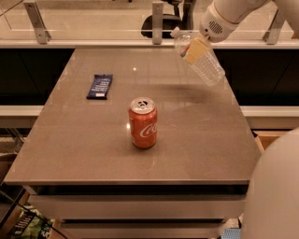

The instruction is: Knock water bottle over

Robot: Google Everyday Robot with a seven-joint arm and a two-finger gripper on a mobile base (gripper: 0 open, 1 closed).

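One tool [196, 50], far right, pinches one tilted water bottle [209, 70] (one can [143, 122] apart).

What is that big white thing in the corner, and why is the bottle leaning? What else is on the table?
That is a robot's arm, reaching in from the top right. At its end is its hand, pressed against the upper part of a clear water bottle. The bottle leans, cap toward the left. The hand grips it and holds it above the table. One camera looks down on the brown table. On it, a red Coca-Cola can stands upright near the middle, and a dark blue snack wrapper lies flat farther back on the left.
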